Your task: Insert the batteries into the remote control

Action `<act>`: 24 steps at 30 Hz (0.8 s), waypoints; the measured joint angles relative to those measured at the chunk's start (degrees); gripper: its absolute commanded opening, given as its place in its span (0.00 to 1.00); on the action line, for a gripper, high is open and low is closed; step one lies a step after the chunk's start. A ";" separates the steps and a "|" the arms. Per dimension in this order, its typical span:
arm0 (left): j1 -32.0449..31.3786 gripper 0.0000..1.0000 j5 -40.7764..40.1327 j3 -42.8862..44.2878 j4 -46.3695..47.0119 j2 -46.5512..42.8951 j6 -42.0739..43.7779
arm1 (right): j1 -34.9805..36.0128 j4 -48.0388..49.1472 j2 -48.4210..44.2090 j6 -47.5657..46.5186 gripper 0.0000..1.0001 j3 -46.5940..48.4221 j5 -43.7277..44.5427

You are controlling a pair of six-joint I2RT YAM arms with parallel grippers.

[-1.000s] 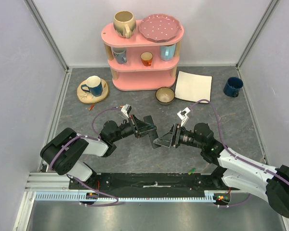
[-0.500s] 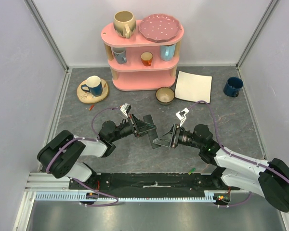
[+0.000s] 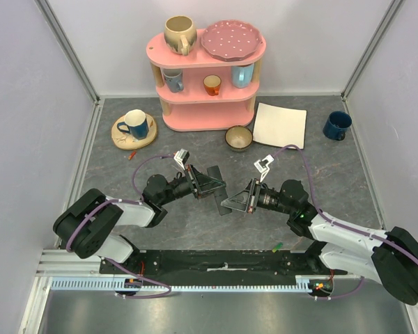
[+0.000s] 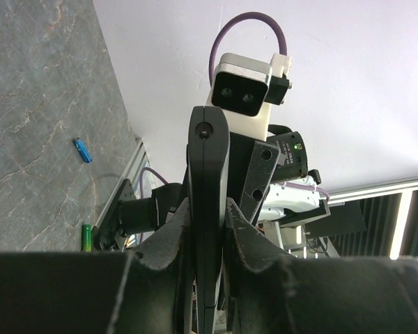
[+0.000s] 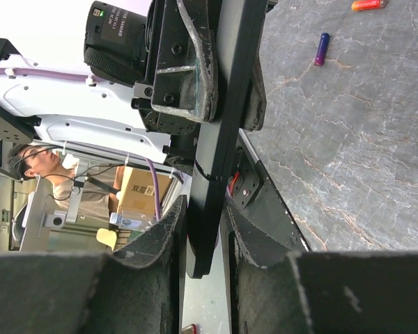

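- Grey, stone-patterned table is carrying a pink shelf at its back. Only the top view is showing both.
- Left gripper is clamping fully onto the remote control, which is sitting over the table's middle between the two arms. The left wrist view is showing a finger pressing each face of the slab, a detail the top view is hiding.
- Right gripper is meeting the same slab from the opposite end. Its fingers are lying close along both faces, but whether they are pressing cannot be told.
- Green battery is lying by the near rail and orange battery is lying towards the table's left side. Blue battery is showing on the table in the left wrist view, while the top view is not resolving it.
- Against the frame one second earlier, the right gripper is sitting slightly nearer the left one with narrower jaws. The left gripper, green battery and orange battery are keeping their places.
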 measured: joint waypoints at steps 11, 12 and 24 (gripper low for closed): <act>0.00 0.02 0.00 0.00 -0.04 -0.33 0.02 | 0.00 0.72 0.85 1.51 0.18 0.00 -0.04; 0.00 0.02 0.00 0.00 -0.04 -0.33 0.02 | 0.00 0.81 0.94 1.57 0.18 0.00 -0.04; -0.87 0.02 -0.79 -0.13 -0.04 -0.33 0.11 | -0.22 0.83 1.40 2.29 0.18 0.00 -0.28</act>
